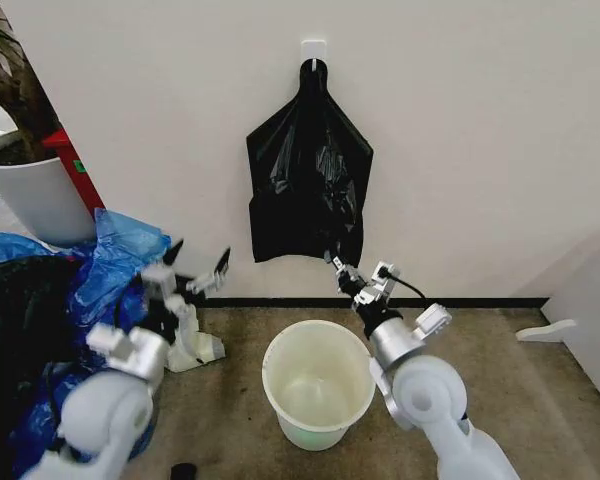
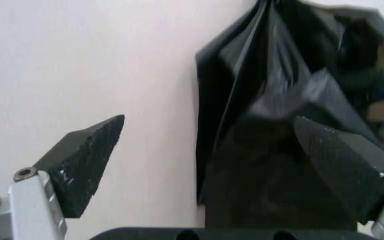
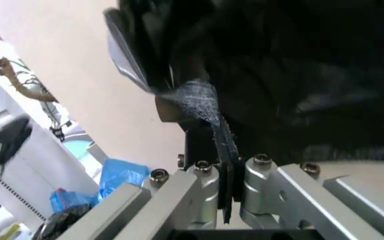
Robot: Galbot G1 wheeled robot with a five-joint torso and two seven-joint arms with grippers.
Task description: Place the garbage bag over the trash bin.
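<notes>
Closest to me I see my two arms reaching forward over the brown floor (image 1: 540, 380). Between them, down low, sits the trash bin (image 1: 317, 380). It is a small round pale bucket, standing upright on the floor with its mouth open to the top. I can see right down to its bottom.

My left hand (image 1: 193, 268) is held up in the air, to the left of the bin and a bit past it. Its two black fingers (image 2: 85, 162) are wide apart and hold nothing. In the left wrist view the wall shows between them, and the black bag hangs behind the finger on one side.

My right hand (image 1: 337, 264) reaches up past the far rim of the bin. It sits at the bottom edge of the garbage bag (image 1: 308, 180). In the right wrist view the two fingers (image 3: 220, 150) are pressed together with a bit of the thin black plastic (image 3: 279, 75) pinched between them.

The garbage bag is shiny, black and wrinkly. It hangs flat against the white wall (image 1: 480, 120), above the bin and behind it. Its top is gathered on a small white hook (image 1: 314, 50) high on the wall.

Off to my left lie some bright blue bags (image 1: 120, 250) in a heap. Farther back on that side stands a big white plant pot (image 1: 35, 195).
</notes>
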